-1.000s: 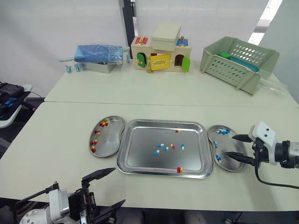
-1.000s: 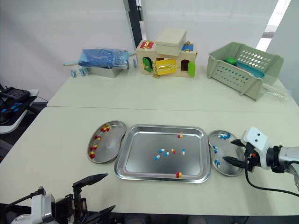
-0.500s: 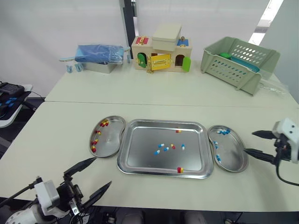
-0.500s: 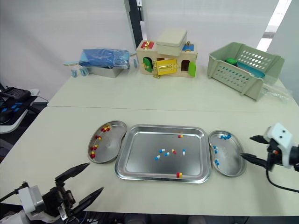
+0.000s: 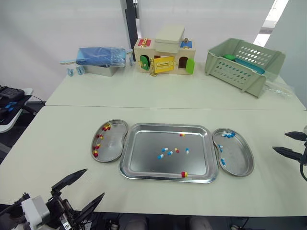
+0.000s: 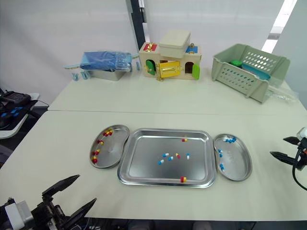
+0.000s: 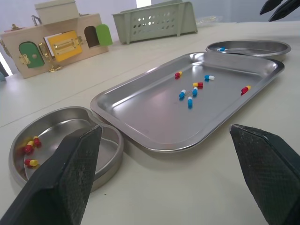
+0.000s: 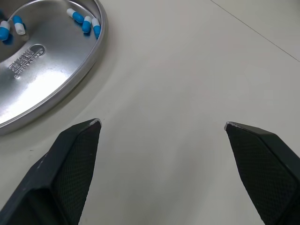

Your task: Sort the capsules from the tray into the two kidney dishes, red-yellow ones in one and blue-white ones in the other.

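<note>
Several capsules (image 5: pixel 170 153) lie in the tray (image 5: pixel 144 160) between your two spread tools, left tool (image 5: pixel 94 182) facing them, right tool (image 5: pixel 279 142) past the dish (image 5: pixel 237 160).

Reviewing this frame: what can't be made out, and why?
- Black right gripper: fingers open, body cut off by the eye views' right edge.
- Stamped marking in the blue-white capsules' steel kidney dish: unreadably small, right wrist view.
- Teal items in the green slatted basket: mostly behind its wall.
- Red-yellow capsules' steel kidney dish: near side behind a finger of the left gripper, left wrist view.
</note>
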Controlling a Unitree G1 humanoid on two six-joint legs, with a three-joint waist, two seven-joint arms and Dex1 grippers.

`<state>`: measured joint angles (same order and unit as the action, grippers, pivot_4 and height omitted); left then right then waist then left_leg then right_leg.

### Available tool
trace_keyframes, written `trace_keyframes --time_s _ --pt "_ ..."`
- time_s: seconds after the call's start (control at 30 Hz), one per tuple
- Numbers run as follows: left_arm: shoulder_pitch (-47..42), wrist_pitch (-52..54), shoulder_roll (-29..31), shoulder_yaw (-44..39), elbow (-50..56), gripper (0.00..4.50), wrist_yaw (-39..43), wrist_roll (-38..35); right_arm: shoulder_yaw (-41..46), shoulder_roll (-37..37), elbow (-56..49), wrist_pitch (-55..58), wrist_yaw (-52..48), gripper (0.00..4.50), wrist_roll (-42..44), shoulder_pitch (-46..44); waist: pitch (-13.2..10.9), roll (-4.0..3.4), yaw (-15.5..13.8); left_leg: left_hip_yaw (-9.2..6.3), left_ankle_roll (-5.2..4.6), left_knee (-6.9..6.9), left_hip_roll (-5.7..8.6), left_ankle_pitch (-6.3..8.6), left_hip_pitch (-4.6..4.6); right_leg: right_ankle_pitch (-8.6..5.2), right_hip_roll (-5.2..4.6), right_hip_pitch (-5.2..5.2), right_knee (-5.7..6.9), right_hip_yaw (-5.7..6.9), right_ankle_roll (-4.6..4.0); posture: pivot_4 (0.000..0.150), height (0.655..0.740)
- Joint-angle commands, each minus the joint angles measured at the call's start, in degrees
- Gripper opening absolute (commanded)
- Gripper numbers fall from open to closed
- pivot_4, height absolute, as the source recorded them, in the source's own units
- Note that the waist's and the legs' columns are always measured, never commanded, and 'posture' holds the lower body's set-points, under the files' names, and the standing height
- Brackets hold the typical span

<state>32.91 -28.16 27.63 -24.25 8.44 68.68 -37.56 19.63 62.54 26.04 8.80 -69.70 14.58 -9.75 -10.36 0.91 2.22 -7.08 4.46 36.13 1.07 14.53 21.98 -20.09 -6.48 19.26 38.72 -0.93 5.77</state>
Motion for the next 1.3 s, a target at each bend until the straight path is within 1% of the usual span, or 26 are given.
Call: trace_keyframes --time_s 0.03,0.2,0.27,0.33,0.47,0.53,0.6,0.7,0.77,0.9,1.0,1.07,1.17,1.27,1.3 --pt "1.03 -1.09 -0.64 -0.72 1.29 4.5 -0.13 0.12 0.33 1.34 -0.77 -1.03 -0.35 4.45 0.12 -0.74 0.0 0.0 -0.02 -0.01 0.0 0.0 0.0 0.0 0.0 0.0 0.0 0.0 0.0 0.01 0.0 0.15 0.74" --pt "1.72 -1.2 -1.0 -0.42 1.53 4.5 0.14 0.33 -0.38 2.05 -3.5 -0.41 -1.43 4.45 0.55 -0.58 0.0 0.0 0.0 0.01 0.0 0.0 0.0 0.0 0.0 0.0 0.0 -0.01 -0.02 0.0 0.0 0.15 0.74" --pt "1.99 -1.28 -1.22 -0.05 1.85 4.5 0.34 0.41 -0.15 2.37 -7.07 1.79 -2.76 4.45 2.09 -0.56 0.0 -0.01 0.03 0.01 0.0 0.0 0.0 0.0 0.0 0.0 0.0 -0.01 -0.02 -0.01 0.0 0.15 0.74" --pt "2.01 -1.28 -1.5 0.49 2.23 4.5 0.47 0.5 -0.16 2.64 -12.57 5.73 -4.32 4.45 4.51 -1.0 0.0 -0.01 0.03 0.01 0.0 0.0 -0.01 0.01 0.0 0.0 0.0 0.0 -0.03 -0.01 0.0 0.15 0.74" --pt "1.82 -1.25 -2.49 1.88 3.59 4.5 0.07 1.02 -2.93 2.94 -27.75 17.61 -5.36 4.45 11.69 -5.19 0.0 -0.06 0.1 0.01 0.0 0.0 -0.03 0.01 0.0 0.0 0.01 0.0 -0.02 -0.01 0.0 0.15 0.74" --pt "2.1 -1.16 -3.09 2.73 4.4 4.5 -0.11 1.31 -6.01 2.86 -34.11 22.81 -5.9 4.45 14.9 -8.25 -0.01 -0.08 0.11 -0.01 0.01 0.0 -0.04 0.01 0.01 0.0 0.01 0.0 -0.02 0.0 0.0 0.15 0.74" --pt "2.78 -1.31 -3.7 3.57 4.82 4.5 0.28 1.51 -10.93 1.45 -39.53 27.72 -5.02 4.45 16.99 -13.08 -0.02 -0.05 -0.03 -0.04 0.01 -0.01 -0.07 0.01 0.02 0.0 0.04 0.0 -0.06 0.05 0.0 0.15 0.74" --pt "3.25 -1.83 -4.56 4.81 4.87 4.5 0.03 2.37 -19.28 -2.9 -46.17 33.88 -2.43 4.45 18.49 -20.01 -0.05 0.06 -0.14 -0.07 0.01 -0.02 -0.08 0.02 0.06 0.0 0.04 -0.01 -0.13 0.08 0.0 0.15 0.74" --pt "3.19 -2.28 -5.33 5.67 4.85 4.5 -0.49 3.14 -25.54 -7.29 -49.17 35.06 -0.25 4.45 16.55 -23.96 -0.07 0.1 -0.35 -0.11 0.02 -0.02 -0.09 0.02 0.08 0.0 0.06 0.0 -0.14 0.11 0.0 0.15 0.74" --pt "3.23 -2.34 -6.14 6.85 5.83 4.5 -1.97 3.92 -35.01 -14.13 -50.35 33.22 1.88 4.45 11.54 -29.12 -0.09 0.12 -0.45 -0.17 0.02 -0.01 -0.05 0.02 0.15 0.0 0.04 0.05 -0.14 0.14 0.0 0.15 0.74" --pt "3.99 -2.13 -6.25 7.72 6.73 4.5 -2.52 4.23 -43.53 -19.15 -46.12 29.29 2.45 4.45 4.14 -33.98 -0.09 0.13 -0.36 -0.26 0.02 0.0 -0.04 0.01 0.18 0.0 0.04 0.07 -0.14 0.21 0.0 0.15 0.74" --pt "4.2 -2.4 -6.34 8.01 6.88 4.5 -2.95 4.51 -48.81 -22.49 -41.38 26.67 2.29 4.45 -0.82 -37.42 -0.09 0.13 -0.24 -0.33 0.03 -0.01 -0.02 0.01 0.18 0.0 0.06 0.11 -0.1 0.22 0.0 0.15 0.74" --pt "4.75 -2.93 -6.6 8.55 7.3 4.5 -3.46 4.82 -53.22 -27.83 -36.56 25.12 1.8 4.45 -4.0 -40.57 -0.09 0.13 -0.01 -0.38 0.02 -0.01 -0.04 0.01 0.12 0.0 0.11 0.12 -0.05 0.19 0.0 0.15 0.74" --pt "5.35 -3.53 -7.05 9.37 7.71 4.5 -4.15 5.28 -55.23 -30.56 -33.35 22.79 1.41 3.87 -6.67 -41.15 -0.09 0.13 -0.04 -0.43 0.02 -0.02 -0.03 0.01 0.15 0.0 0.12 0.15 -0.08 0.2 -0.01 0.15 0.74" --pt "5.53 -3.74 -7.29 9.72 7.88 4.5 -4.43 5.48 -55.86 -31.14 -32.44 22.06 1.25 3.58 -7.51 -41.17 -0.09 0.13 -0.15 -0.43 0.02 -0.02 -0.02 0.01 0.15 0.0 0.11 0.15 -0.08 0.2 -0.01 0.15 0.74"
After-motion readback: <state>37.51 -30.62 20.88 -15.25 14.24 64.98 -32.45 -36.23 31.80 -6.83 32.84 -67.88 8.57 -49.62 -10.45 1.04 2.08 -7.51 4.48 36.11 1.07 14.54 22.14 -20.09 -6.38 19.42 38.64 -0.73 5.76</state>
